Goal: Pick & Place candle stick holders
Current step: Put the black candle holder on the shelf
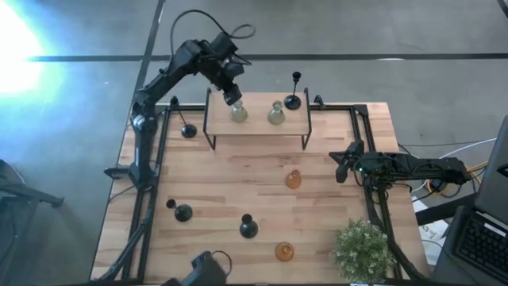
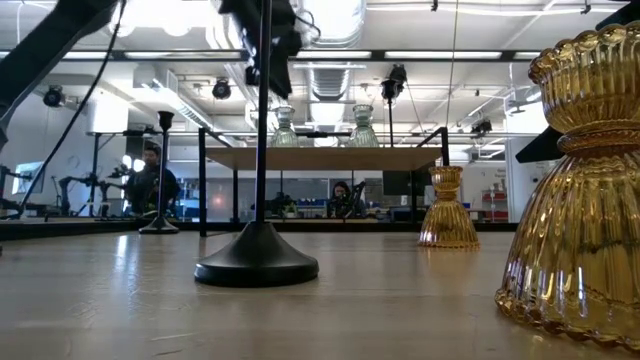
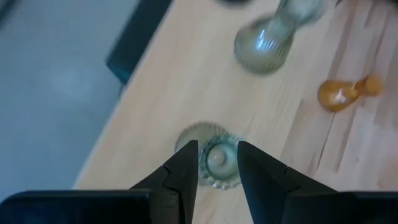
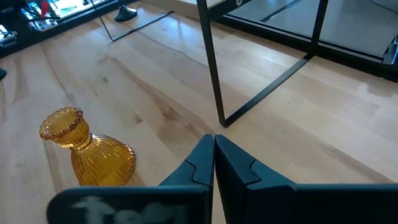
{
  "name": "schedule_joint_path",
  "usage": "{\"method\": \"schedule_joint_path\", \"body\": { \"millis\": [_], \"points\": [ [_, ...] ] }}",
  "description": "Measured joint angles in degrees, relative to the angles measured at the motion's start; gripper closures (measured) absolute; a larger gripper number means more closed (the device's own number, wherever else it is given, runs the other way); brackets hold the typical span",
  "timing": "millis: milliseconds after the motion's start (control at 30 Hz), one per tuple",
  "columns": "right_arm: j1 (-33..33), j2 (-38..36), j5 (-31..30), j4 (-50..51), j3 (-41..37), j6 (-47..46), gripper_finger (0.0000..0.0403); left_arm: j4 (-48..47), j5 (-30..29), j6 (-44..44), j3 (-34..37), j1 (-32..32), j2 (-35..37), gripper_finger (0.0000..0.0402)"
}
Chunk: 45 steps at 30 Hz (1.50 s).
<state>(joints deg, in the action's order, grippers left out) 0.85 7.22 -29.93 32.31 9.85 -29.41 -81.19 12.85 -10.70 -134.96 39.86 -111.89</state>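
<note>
Two pale-green holders (image 1: 275,114) (upright) on the shelf; black and amber holders (image 1: 293,179) stand scattered.

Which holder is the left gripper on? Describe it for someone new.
Find the raised wooden shelf at the table's far edge. Two pale-green glass holders stand on it; the left gripper straddles the left one. Its twin stands free, beside a black holder.
</note>
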Motion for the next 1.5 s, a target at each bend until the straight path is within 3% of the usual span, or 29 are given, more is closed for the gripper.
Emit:
{"method": "schedule_joint_path", "body": {
  "millis": [300, 433, 567, 700, 833, 933, 1167, 1367, 1500],
  "points": [
    [0.0, 0.0, 0.0, 0.0, 0.0, 0.0, 0.0394, 0.8, -0.9, 0.7, 0.5, -0.3, 14.2, 0.0291],
    [0.0, 0.0, 0.0, 0.0, 0.0, 0.0, 0.0394, 0.7, -5.3, 3.6, 4.7, -2.0, 22.2, 0.0307],
    [0.0, 0.0, 0.0, 0.0, 0.0, 0.0, 0.0394, 1.1, -12.3, 8.4, 14.5, -4.2, 31.1, 0.0324],
    [0.0, 0.0, 0.0, 0.0, 0.0, 0.0, 0.0394, 5.6, -17.9, 14.7, 30.0, -6.1, 41.0, 0.0333],
    [0.0, 0.0, 0.0, 0.0, 0.0, 0.0, 0.0394, 12.5, -19.5, 20.9, 45.7, -6.3, 50.8, 0.0335],
    [0.0, 0.0, 0.0, 0.0, 0.0, 0.0, 0.0394, 14.1, -15.2, 23.8, 54.7, -6.3, 57.1, 0.0335],
    [0.0, 0.0, 0.0, 0.0, 0.0, 0.0, 0.0394, 9.6, 7.6, 20.9, 65.6, -7.5, 67.3, 0.0335],
    [0.0, 0.0, 0.0, 0.0, 0.0, 0.0, 0.0394, -7.8, 10.3, 17.4, 66.6, -11.4, 71.0, 0.0335],
    [0.0, 0.0, 0.0, 0.0, 0.0, 0.0, 0.0394, -7.7, 14.2, 23.9, 67.0, -13.7, 72.7, 0.0335]
  ]
}}
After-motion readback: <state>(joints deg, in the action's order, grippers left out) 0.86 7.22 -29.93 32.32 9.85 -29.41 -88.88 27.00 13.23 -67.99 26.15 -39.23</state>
